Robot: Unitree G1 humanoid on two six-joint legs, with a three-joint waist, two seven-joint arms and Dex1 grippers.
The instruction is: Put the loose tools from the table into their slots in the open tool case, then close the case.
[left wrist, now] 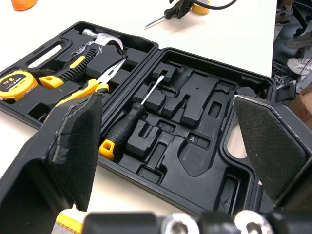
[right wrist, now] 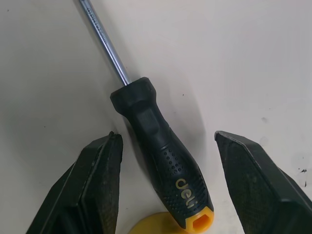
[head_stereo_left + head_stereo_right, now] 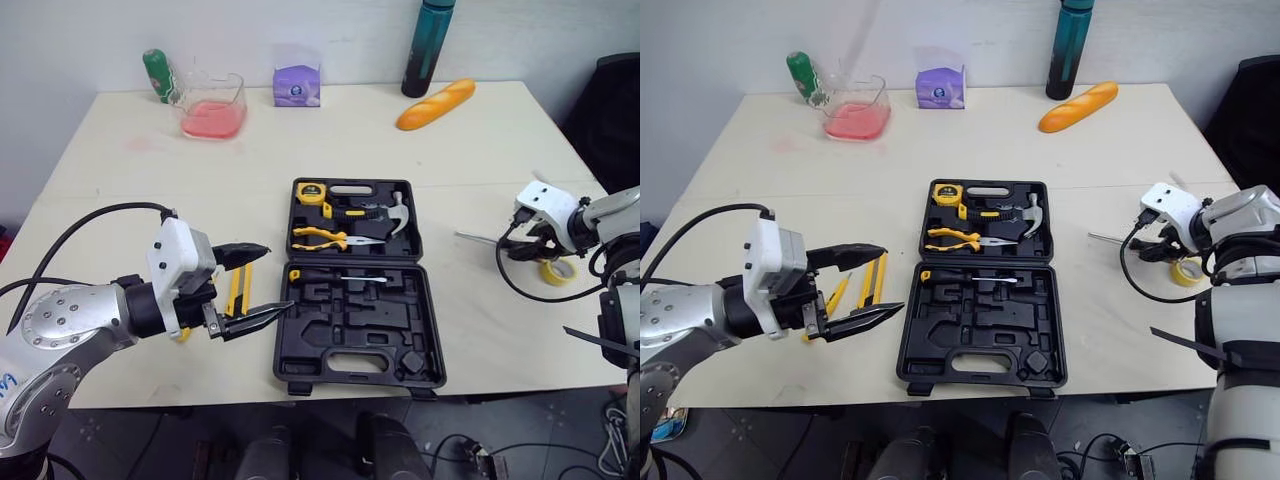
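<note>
Screwdriver (image 2: 141, 108) is straddled, ungripped, by the part-open jaws of the right gripper (image 2: 166, 137); closed askew, they may roll it, perhaps onto the tape roll (image 3: 1186, 271). Jaws of the left gripper (image 3: 892, 278) are spread empty.

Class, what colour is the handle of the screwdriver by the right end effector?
Screwdriver handle: black with a yellow end, clearest in the right wrist view.

tool case (image 3: 350, 320): black, open flat, mid-bench | screwdriver (image 2: 161, 156): black-yellow handle, lying right of case | utility knife (image 3: 876, 280): yellow, lying left of case
</note>
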